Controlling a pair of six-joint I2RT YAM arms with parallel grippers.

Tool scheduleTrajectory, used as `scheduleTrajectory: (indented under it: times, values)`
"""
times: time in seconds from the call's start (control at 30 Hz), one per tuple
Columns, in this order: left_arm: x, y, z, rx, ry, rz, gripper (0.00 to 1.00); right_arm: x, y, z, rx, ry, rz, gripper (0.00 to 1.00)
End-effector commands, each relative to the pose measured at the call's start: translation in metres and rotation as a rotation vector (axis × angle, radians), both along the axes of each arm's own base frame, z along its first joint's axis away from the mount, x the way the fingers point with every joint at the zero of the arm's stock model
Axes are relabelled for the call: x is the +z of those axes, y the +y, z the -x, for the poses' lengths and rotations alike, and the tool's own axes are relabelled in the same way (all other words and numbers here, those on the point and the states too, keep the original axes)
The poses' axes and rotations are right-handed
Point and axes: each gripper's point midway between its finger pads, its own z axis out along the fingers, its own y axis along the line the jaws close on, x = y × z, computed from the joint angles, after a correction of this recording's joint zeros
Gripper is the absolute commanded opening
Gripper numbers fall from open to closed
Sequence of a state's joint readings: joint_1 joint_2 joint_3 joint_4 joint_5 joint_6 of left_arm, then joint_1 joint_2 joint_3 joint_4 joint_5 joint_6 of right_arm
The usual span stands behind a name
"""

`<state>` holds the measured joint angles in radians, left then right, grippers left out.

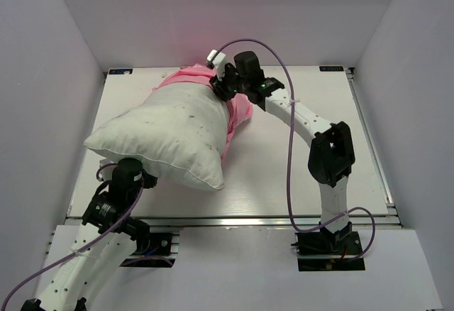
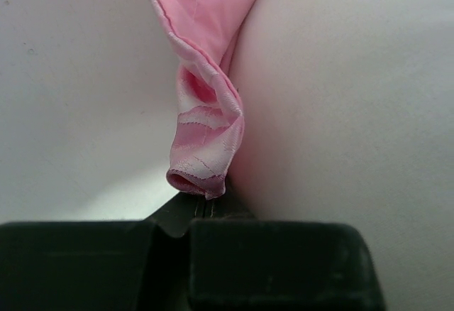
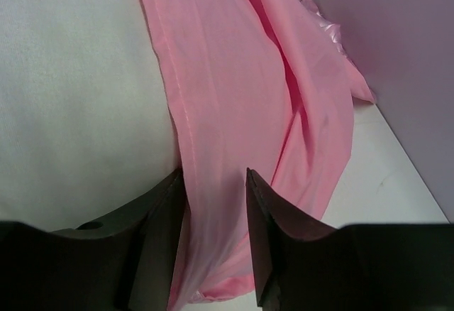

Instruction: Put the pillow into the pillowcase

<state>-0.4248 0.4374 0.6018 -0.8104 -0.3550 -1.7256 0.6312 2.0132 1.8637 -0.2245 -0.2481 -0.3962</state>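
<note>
Meanwhile left claw (image 2: 202, 208) pinches pillowcase (image 2: 206, 140) hem beside pillow (image 2: 340, 112); right claw (image 3: 213, 179) straddles its edge, unclenched.

No text, brand, number or sign can be read in any of the views. Two small dark marks (image 1: 331, 68) sit at the far corners of the worktop (image 1: 284, 176), too small to make out.
</note>
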Motion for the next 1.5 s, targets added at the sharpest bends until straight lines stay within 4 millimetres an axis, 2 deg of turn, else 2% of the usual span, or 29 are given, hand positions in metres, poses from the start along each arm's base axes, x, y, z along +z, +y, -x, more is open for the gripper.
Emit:
scheduleTrajectory:
  times: [0.0, 0.07, 0.13, 0.2, 0.27, 0.37, 0.43, 0.5, 0.57, 0.6, 0.67, 0.7, 0.77, 0.8, 0.83, 0.9, 0.93, 0.97, 1.0, 1.03, 1.1, 1.17, 1.2, 1.27, 1.3, 1.33, 1.37, 1.4, 1.47]
  values:
    - [0.019, -0.003, -0.008, 0.0, -0.062, 0.02, 0.0, 0.019, 0.022, -0.002, 0.013, -0.069, -0.039, 0.44]
    - [0.02, -0.004, -0.009, -0.009, -0.068, 0.021, 0.0, 0.014, 0.026, -0.008, -0.012, -0.088, -0.032, 0.41]
    - [0.022, -0.005, -0.009, -0.014, -0.074, 0.017, 0.0, 0.013, 0.028, -0.014, -0.038, -0.106, -0.036, 0.32]
    - [0.023, -0.004, -0.008, -0.016, -0.071, 0.008, 0.0, 0.018, 0.027, -0.024, -0.079, -0.134, -0.049, 0.27]
    - [0.024, -0.004, -0.007, -0.017, -0.072, 0.005, 0.0, 0.03, 0.026, -0.032, -0.117, -0.167, -0.073, 0.22]
    - [0.027, -0.004, -0.008, -0.025, -0.084, -0.007, 0.0, 0.047, 0.025, -0.038, -0.14, -0.209, -0.103, 0.06]
    - [0.031, -0.005, -0.01, -0.031, -0.099, -0.012, 0.0, 0.055, 0.025, -0.039, -0.143, -0.22, -0.115, 0.0]
    - [0.039, -0.003, -0.012, -0.027, -0.115, -0.028, 0.0, 0.083, 0.024, -0.039, -0.15, -0.264, -0.168, 0.0]
    - [0.052, 0.001, -0.014, -0.013, -0.141, -0.052, 0.0, 0.096, 0.023, -0.032, -0.123, -0.257, -0.206, 0.0]
    - [0.058, 0.003, -0.015, -0.006, -0.151, -0.059, 0.0, 0.118, 0.018, -0.024, -0.115, -0.275, -0.242, 0.0]
    - [0.073, 0.007, -0.017, 0.012, -0.189, -0.065, 0.0, 0.136, 0.018, -0.008, -0.064, -0.274, -0.275, 0.0]
    - [0.092, 0.011, -0.018, 0.026, -0.234, -0.081, 0.0, 0.152, 0.013, 0.003, -0.048, -0.284, -0.296, 0.0]
    - [0.113, 0.015, -0.023, 0.035, -0.277, -0.121, 0.0, 0.166, 0.01, 0.019, -0.006, -0.275, -0.324, 0.0]
    - [0.14, 0.018, -0.023, 0.05, -0.327, -0.13, 0.0, 0.18, 0.008, 0.033, 0.033, -0.272, -0.345, 0.0]
    - [0.155, 0.018, -0.026, 0.047, -0.357, -0.147, 0.0, 0.181, 0.006, 0.042, 0.055, -0.24, -0.343, 0.0]
    - [0.169, 0.014, -0.038, 0.019, -0.356, -0.228, 0.0, 0.193, 0.004, 0.066, 0.1, -0.185, -0.379, 0.0]
    - [0.193, 0.012, -0.039, 0.009, -0.4, -0.231, 0.0, 0.187, 0.009, 0.089, 0.183, -0.113, -0.374, 0.0]
    - [0.192, 0.007, -0.049, -0.01, -0.376, -0.263, 0.0, 0.187, 0.012, 0.104, 0.218, -0.085, -0.374, 0.0]
    - [0.196, 0.006, -0.053, -0.024, -0.376, -0.299, 0.0, 0.201, 0.015, 0.133, 0.27, -0.094, -0.386, 0.0]
    - [0.205, 0.005, -0.055, -0.028, -0.386, -0.312, 0.0, 0.185, 0.015, 0.144, 0.279, -0.069, -0.366, 0.0]
    - [0.2, 0.004, -0.06, -0.029, -0.363, -0.334, 0.0, 0.205, 0.006, 0.157, 0.27, -0.164, -0.403, 0.0]
    - [0.195, 0.006, -0.061, -0.018, -0.36, -0.341, 0.0, 0.198, -0.008, 0.13, 0.146, -0.215, -0.376, 0.0]
    - [0.193, 0.008, -0.058, -0.014, -0.361, -0.34, 0.0, 0.182, -0.023, 0.098, 0.066, -0.202, -0.338, 0.0]
    - [0.181, 0.011, -0.054, -0.012, -0.337, -0.354, 0.0, 0.169, -0.046, 0.063, -0.026, -0.154, -0.303, 0.0]
    - [0.177, 0.013, -0.052, -0.008, -0.328, -0.354, 0.0, 0.136, -0.053, 0.048, -0.061, -0.083, -0.242, 0.0]
    - [0.174, 0.016, -0.046, -0.005, -0.326, -0.352, 0.0, 0.121, -0.073, 0.032, -0.113, -0.077, -0.202, 0.0]
    - [0.168, 0.018, -0.043, -0.005, -0.321, -0.355, 0.0, 0.106, -0.081, 0.028, -0.129, -0.063, -0.174, 0.0]
    - [0.149, 0.017, -0.042, -0.021, -0.289, -0.364, 0.0, 0.073, -0.09, 0.032, -0.138, -0.027, -0.129, 0.0]
    - [0.138, 0.015, -0.035, -0.042, -0.307, -0.353, 0.0, 0.043, -0.099, 0.044, -0.135, -0.024, -0.086, 0.0]
